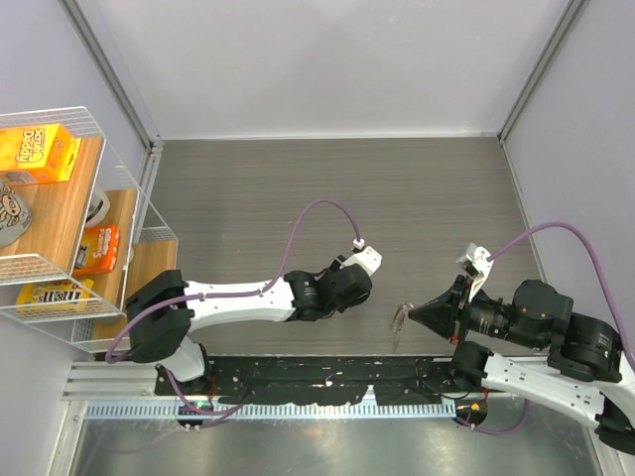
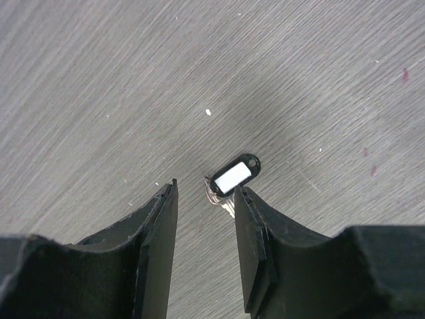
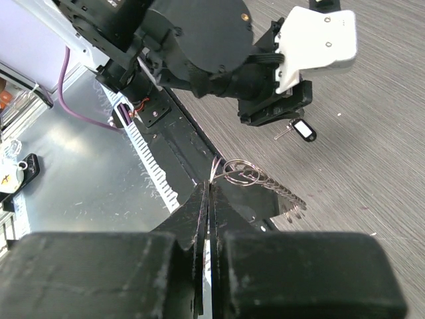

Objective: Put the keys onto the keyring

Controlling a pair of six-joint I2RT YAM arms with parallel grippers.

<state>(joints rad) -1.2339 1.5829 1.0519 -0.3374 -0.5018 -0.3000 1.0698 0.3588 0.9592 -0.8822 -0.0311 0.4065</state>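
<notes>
One glittery silver keyring point(image 3: 265, 181): chain-like links, round loop.

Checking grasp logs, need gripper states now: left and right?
Left gripper: open, holding nothing; black-headed key lies loose at its fingertips.
Right gripper: closed on the keyring.

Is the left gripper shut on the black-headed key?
No, the left gripper is open, and the black-headed key lies free on the table by its fingertips.
</notes>
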